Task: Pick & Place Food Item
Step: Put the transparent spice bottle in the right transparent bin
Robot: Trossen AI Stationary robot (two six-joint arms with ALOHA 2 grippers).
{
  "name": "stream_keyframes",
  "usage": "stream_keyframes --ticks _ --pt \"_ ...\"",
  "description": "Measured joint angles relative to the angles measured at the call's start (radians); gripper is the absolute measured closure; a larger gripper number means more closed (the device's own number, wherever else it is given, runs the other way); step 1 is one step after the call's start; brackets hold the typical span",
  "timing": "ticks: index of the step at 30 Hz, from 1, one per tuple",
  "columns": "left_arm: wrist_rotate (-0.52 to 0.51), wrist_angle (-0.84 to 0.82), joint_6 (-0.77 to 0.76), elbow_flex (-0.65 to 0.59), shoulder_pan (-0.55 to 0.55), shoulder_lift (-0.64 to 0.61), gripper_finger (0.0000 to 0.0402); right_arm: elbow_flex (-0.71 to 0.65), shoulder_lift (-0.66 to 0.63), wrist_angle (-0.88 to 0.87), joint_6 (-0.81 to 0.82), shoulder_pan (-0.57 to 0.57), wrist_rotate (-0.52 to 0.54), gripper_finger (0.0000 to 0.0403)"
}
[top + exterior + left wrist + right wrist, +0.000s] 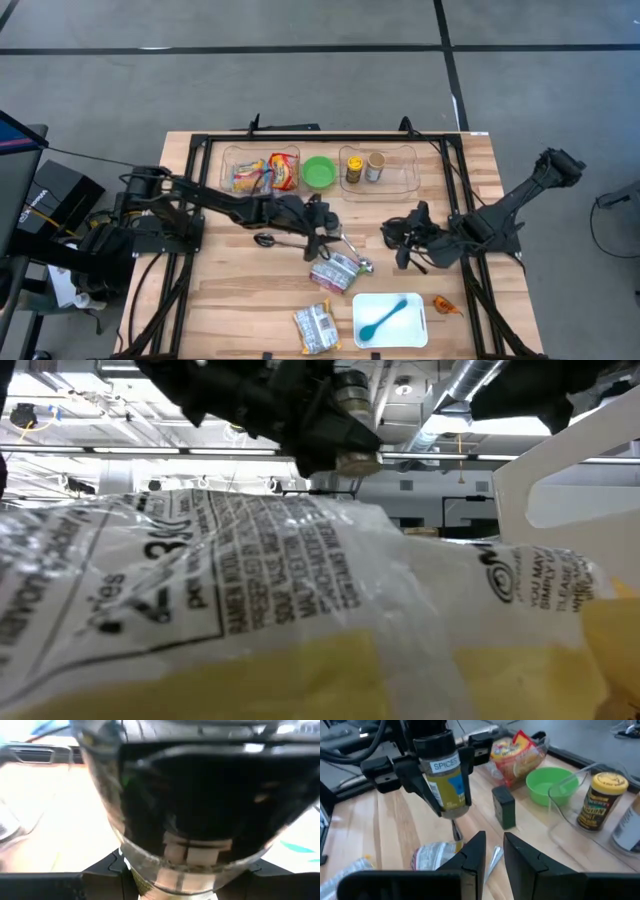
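1. Leftmost in the high view, the left arm reaches from the left edge of the frame toward the centre of the wooden table [230, 290].
2. Next, the left claw [322, 228] sits at the frame's centre; the right wrist view shows it clenched on a spice jar [445, 774] with a black cap and a label reading "SPICES", held upright above the table.
3. Behind it, in the upper middle of the high view, a clear tray [229, 158] holds bright snack packets [268, 173], with a green bowl [319, 171] just beside it.
4. Just left of and below the left claw, a metal spoon [271, 240] lies on the table, and a silvery food packet [334, 271] lies just below the claw.
5. Lower in the frame, a yellow snack bag [317, 327] lies near the bottom edge, beside a white tray [411, 326] carrying a blue spoon [385, 317].
6. Right of the bowl, a second clear tray [403, 172] holds two jars [354, 168].
7. Further right, the right claw [401, 245] rests at centre right, empty, its fingers slightly parted in the right wrist view.
8. Finally, a small orange item [446, 304] lies at lower right.
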Motion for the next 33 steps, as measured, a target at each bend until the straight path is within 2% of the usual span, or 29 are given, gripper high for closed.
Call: stream_keyframes --ticks 6,8,12,25,29,33 --pt "0.009 -0.109 0.000 0.123 0.018 0.084 0.0222 0.000 0.000 -0.042 0.000 -0.033 -0.053 0.0340" --pt "0.050 -0.124 0.000 0.148 0.024 0.104 0.0222 0.000 0.000 -0.040 -0.006 -0.044 -0.074 0.0340" --pt "0.132 -0.131 0.000 0.153 0.028 0.116 0.0222 0.000 0.000 -0.028 -0.076 -0.060 -0.134 0.0340" --pt "0.134 -0.118 0.053 0.153 0.020 0.115 0.0224 0.000 0.002 0.003 -0.140 -0.142 -0.311 0.0337" --pt "0.134 -0.118 0.053 0.153 0.020 0.115 0.0222 0.000 0.021 0.120 -0.236 -0.161 -0.367 0.0309" --pt "0.134 -0.120 0.053 0.153 0.020 0.115 0.0223 0.000 0.052 0.197 -0.285 -0.182 -0.384 0.0250"
